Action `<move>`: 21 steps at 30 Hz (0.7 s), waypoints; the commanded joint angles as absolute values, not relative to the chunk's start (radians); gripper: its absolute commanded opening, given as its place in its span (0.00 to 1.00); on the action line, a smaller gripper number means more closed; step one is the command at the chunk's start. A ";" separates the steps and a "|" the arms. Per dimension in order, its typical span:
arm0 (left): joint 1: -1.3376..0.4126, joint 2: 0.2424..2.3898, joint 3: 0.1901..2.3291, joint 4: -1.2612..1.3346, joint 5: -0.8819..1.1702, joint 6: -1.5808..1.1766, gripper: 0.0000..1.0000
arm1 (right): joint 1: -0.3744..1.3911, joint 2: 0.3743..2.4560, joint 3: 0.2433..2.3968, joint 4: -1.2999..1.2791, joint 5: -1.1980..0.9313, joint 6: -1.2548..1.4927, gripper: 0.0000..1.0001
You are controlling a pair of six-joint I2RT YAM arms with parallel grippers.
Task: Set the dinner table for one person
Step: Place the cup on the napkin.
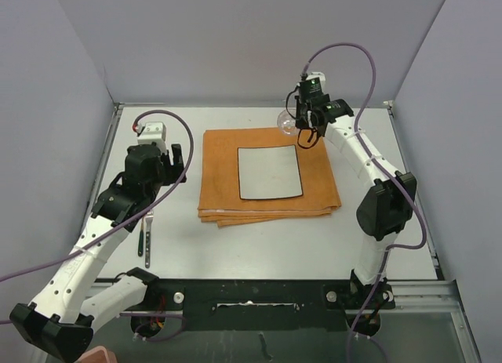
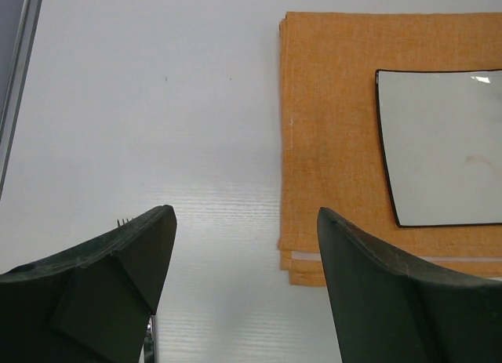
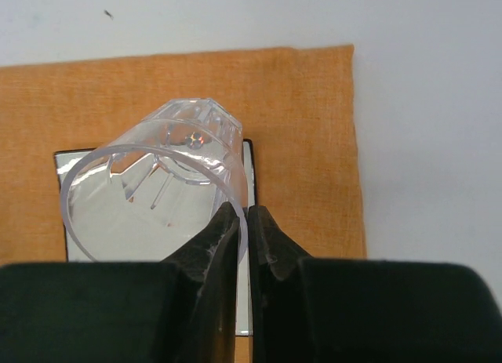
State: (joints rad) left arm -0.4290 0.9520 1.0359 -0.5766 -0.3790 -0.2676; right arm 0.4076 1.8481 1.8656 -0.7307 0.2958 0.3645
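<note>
Grey walls close in the dinner table [image 1: 259, 253], which fills most of the overhead view. A folded orange mat [image 1: 220, 183] lies at its middle with a square white plate [image 1: 269, 172] on top.

Near the mat's far right corner hangs a clear glass [image 3: 157, 183], tilted, its mouth turned up toward the wrist camera. The right gripper [image 3: 243, 218] has it by the rim, fingers nearly together with the thin wall pinched between them (one inside, one outside). The left gripper [image 2: 243, 214] holds nothing. Its fingers are spread wide over bare table left of the mat, and a fork [image 1: 146, 239] lies under that arm toward the table's near left corner.

The step in hand looks like picking the glass up. To set it down well afterwards:

- Swing the wrist until the base points straight down, since a rim pinch lets the glass pivot.
- Pick a spot off the plate, either on the mat beside the plate's far right corner or on the table just past the mat.
- Lower until the base sits flat, and only then part the fingers.
- Lift straight up, so the inner finger does not drag the rim and tip it.
</note>
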 commanded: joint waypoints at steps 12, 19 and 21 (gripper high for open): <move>-0.433 0.928 0.996 -0.494 -0.338 -0.268 0.71 | 0.269 1.914 1.933 -0.684 0.347 0.396 0.00; -0.433 0.957 0.997 -0.467 -0.332 -0.258 0.71 | 0.256 1.911 1.907 -0.669 0.341 0.389 0.00; -0.433 0.964 0.996 -0.462 -0.330 -0.261 0.71 | 0.251 1.908 1.902 -0.667 0.340 0.388 0.00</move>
